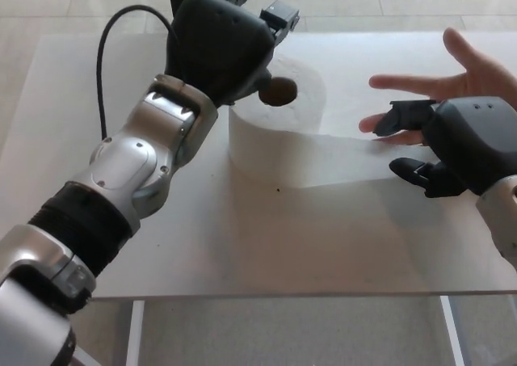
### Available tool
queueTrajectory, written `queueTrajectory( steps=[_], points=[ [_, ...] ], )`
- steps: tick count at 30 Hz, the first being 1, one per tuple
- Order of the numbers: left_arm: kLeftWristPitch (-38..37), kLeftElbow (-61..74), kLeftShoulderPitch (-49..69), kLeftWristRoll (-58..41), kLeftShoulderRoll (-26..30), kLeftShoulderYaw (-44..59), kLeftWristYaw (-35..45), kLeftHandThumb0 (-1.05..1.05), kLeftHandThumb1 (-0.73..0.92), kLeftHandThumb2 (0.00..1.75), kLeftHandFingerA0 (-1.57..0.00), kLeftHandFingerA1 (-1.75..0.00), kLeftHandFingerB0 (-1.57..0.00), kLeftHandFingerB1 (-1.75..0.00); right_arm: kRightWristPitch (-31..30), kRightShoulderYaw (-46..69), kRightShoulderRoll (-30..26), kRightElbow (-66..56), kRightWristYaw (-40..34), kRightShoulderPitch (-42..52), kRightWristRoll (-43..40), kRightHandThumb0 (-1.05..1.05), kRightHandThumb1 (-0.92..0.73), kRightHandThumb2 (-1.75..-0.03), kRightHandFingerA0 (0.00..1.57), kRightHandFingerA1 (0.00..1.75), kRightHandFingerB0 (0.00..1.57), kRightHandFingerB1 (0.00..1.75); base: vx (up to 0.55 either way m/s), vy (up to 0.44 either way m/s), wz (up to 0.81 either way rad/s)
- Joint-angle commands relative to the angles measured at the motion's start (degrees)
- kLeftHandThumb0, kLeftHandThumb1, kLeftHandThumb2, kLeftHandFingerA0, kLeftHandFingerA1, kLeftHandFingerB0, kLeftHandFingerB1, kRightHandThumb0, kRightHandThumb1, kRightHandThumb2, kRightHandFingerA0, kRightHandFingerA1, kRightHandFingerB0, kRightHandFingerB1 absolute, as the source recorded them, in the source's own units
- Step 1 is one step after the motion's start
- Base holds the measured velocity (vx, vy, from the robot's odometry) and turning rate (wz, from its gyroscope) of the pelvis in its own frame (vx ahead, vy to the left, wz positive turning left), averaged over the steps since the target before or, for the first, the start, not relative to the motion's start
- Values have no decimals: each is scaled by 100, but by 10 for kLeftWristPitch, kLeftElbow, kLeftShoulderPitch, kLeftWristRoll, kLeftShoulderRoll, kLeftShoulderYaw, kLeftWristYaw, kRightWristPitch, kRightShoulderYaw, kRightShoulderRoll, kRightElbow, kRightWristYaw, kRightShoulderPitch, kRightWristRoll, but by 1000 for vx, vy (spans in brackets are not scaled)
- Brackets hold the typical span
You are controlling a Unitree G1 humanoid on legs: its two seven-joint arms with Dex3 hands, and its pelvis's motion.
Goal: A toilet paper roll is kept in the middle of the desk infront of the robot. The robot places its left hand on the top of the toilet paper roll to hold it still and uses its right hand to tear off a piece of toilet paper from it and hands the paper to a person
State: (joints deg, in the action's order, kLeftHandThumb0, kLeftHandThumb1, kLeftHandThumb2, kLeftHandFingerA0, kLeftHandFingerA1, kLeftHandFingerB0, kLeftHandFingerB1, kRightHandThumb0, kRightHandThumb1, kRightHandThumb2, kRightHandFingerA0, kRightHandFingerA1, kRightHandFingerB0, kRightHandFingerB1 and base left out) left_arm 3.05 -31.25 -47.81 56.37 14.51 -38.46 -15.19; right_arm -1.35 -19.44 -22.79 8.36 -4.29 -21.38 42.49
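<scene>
The toilet paper roll (279, 144) is plain white with a dark brown core hole, and the loose strip (367, 160) drawn from it is the same white. The desk (242, 237) beneath the roll is pale grey-white, unpatterned. Left of the roll, the left hand (222, 47) is matte black on a silver forearm with a black cable (109, 51). Right of the roll, the right hand (452, 152) is black too.

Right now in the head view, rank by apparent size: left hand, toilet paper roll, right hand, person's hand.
1. left hand, largest, though nearer the camera, so that inflates it.
2. toilet paper roll, counting its pulled-out strip.
3. right hand, partly cut by the frame edge.
4. person's hand, partly hidden; close to the right hand, so unsure.
</scene>
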Motion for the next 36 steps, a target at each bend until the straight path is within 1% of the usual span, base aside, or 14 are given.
queueTrajectory(
  steps=[1,7,9,10,15,16,17,18,19,20,24,29,32,36],
  points=[
    [9,0,40,20,6,-9,-9,-52,77,64,-39,-48,-41,-37,-14,6,5,12,1,-10,6,-36,-58,-57,72,75,67,53,0,0,0],
    [29,-2,79,25,-10,-15,1,-49,77,63,-38,-46,-43,-37,-24,12,14,8,14,-17,-6,-35,-59,-58,70,78,67,54,0,0,0],
    [28,-17,85,11,-27,-4,-19,-55,61,98,-36,-58,-35,-52,-30,12,14,5,20,-20,-3,-35,-59,-58,70,78,67,54,0,0,0],
    [37,-21,85,12,-35,-1,-22,-49,76,63,-39,-46,-43,-37,-32,11,13,6,22,-24,0,-35,-60,-58,70,78,67,53,0,0,0],
    [47,-43,73,11,-67,2,-19,-48,78,63,-39,-44,-42,-38,-45,16,16,-6,34,-28,-2,-38,-60,-59,69,82,64,52,0,0,0],
    [40,-46,68,11,-74,0,-24,-56,67,103,-37,-57,-34,-53,-39,20,19,-3,28,-32,-7,-39,-59,-57,69,79,66,54,0,0,0],
    [41,-45,67,9,-77,0,-18,-54,85,66,-41,-42,-42,-38,-40,21,19,-4,29,-33,-7,-39,-59,-57,69,78,65,54,0,0,0],
    [41,-49,65,9,-82,-1,-20,-56,71,108,-37,-57,-33,-53,-43,22,20,-5,30,-33,-7,-39,-59,-57,69,77,64,53,0,0,0],
    [41,-52,63,8,-86,-1,-21,-57,72,109,-37,-57,-33,-53,-50,22,22,-9,33,-33,-3,-40,-60,-57,68,76,63,52,0,0,0],
    [43,-49,62,8,-86,1,-15,-56,90,67,-41,-42,-43,-38,-54,21,25,-9,33,-35,0,-39,-60,-57,69,76,64,52,0,0,0],
    [66,-60,54,26,-85,-3,-22,-34,77,64,-44,-43,-47,-41,-123,20,41,-21,47,-38,26,-28,-63,-58,67,83,67,55,0,0,0],
    [95,-70,50,28,-75,6,-11,-33,65,60,-43,-43,-49,-41,-251,-40,-8,-50,320,-83,71,-46,-57,-58,9,38,27,30,0,0,0],
    [86,-76,48,12,-72,20,-17,-34,63,58,-41,-46,-52,-44,-251,-60,-29,-55,388,-91,63,-54,-32,-72,0,21,8,36,0,0,0],
    [75,-86,42,9,-70,25,-34,-34,66,59,-43,-47,-52,-44,-261,-79,-31,-30,428,-107,63,-55,-42,-68,0,2,11,26,0,0,0]
  ],
)
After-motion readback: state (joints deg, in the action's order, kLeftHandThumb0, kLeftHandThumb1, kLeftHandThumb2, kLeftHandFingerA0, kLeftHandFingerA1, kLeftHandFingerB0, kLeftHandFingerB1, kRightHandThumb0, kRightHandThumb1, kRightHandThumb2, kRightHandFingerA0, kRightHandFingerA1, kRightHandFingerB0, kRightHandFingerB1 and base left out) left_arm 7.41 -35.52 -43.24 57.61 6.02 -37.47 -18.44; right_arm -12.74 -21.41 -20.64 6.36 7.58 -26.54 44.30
